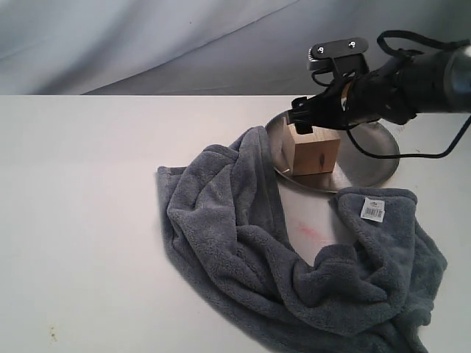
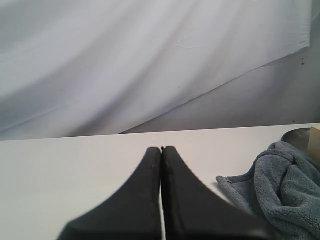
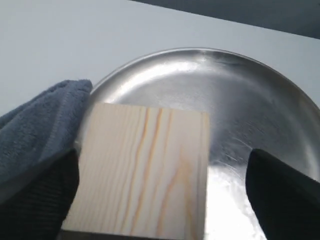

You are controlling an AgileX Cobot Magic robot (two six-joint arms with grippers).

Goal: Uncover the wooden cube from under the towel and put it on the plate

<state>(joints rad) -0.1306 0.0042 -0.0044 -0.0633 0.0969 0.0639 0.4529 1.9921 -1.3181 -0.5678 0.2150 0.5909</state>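
The wooden cube (image 1: 316, 151) (image 3: 145, 170) rests on the left part of the silver plate (image 1: 375, 158) (image 3: 240, 95). My right gripper (image 1: 307, 120) (image 3: 162, 200) stands open over it, one finger against the cube's side, the other finger (image 3: 282, 195) apart with a gap. The blue-grey towel (image 1: 250, 250) (image 3: 35, 125) lies crumpled in front of the plate, one fold lapping its left rim. My left gripper (image 2: 161, 150) is shut and empty over bare table, out of the exterior view. From there the towel (image 2: 290, 185), the plate's rim (image 2: 295, 135) and the cube's edge (image 2: 315, 142) show.
The white table (image 1: 88, 220) stretches to the left of the towel. A white label tag (image 1: 373, 210) sits on the towel's right part. A faint pink stain (image 1: 309, 232) marks the table inside the towel's loop. A grey cloth backdrop (image 1: 147, 37) hangs behind.
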